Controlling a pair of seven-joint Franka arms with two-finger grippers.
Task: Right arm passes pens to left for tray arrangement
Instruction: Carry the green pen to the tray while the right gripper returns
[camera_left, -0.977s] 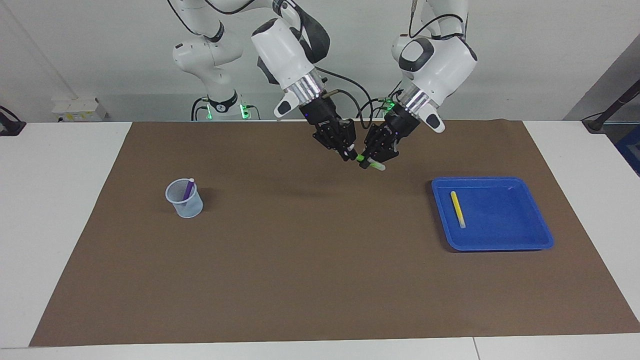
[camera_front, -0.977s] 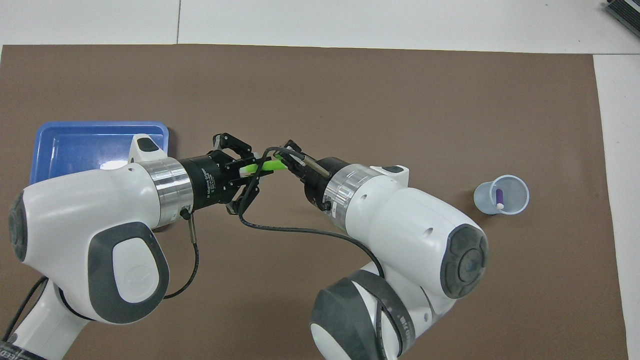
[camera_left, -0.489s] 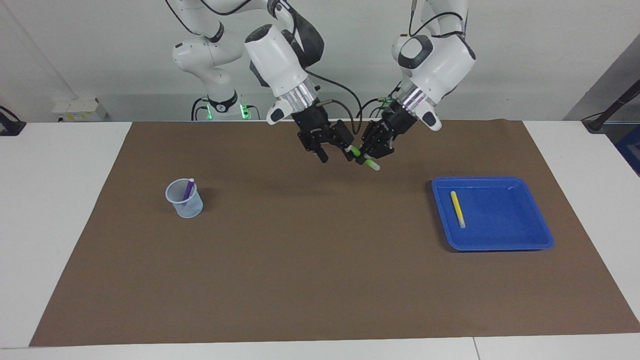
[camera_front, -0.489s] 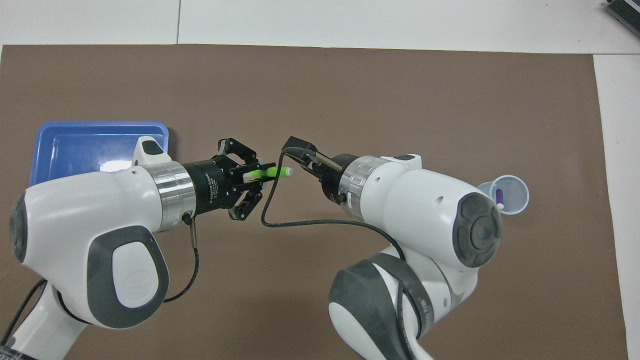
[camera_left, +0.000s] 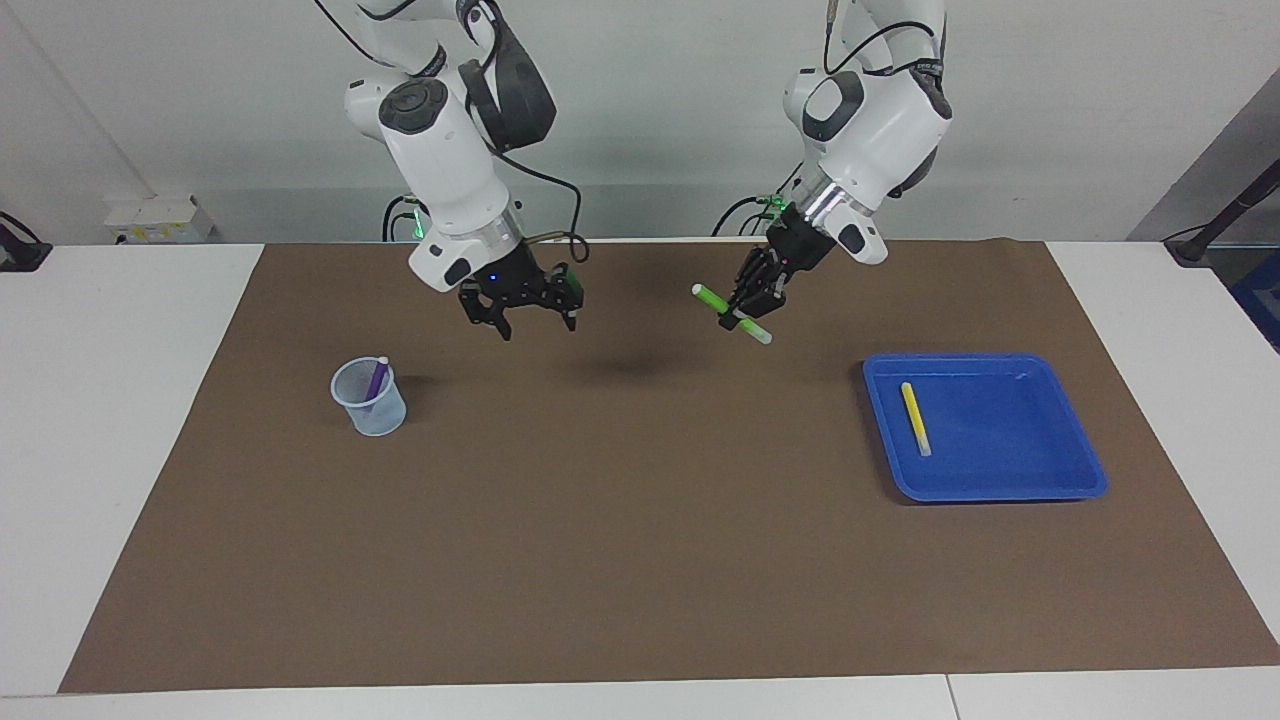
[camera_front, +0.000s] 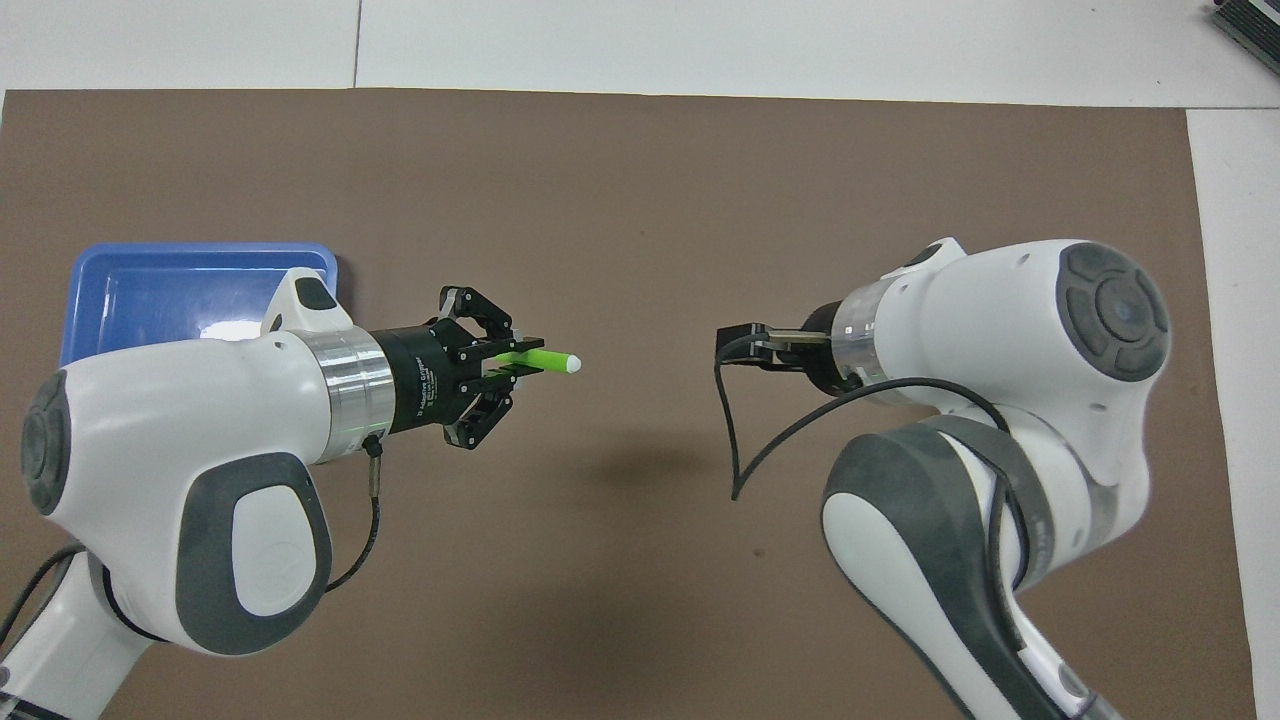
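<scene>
With my left claw (camera_left: 748, 312) clamped on the green pen (camera_left: 732, 314) and my right claw (camera_left: 528, 312) spread empty, I should lower it flat beside the yellow pen (camera_left: 915, 418) in the tray (camera_left: 1000, 488).

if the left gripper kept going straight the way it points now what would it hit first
Probably the brown mat. The left gripper, shut on the green pen, points down and toward the right arm's end. The open right gripper hangs that way too, but looks clear of the line; depth is uncertain.
</scene>
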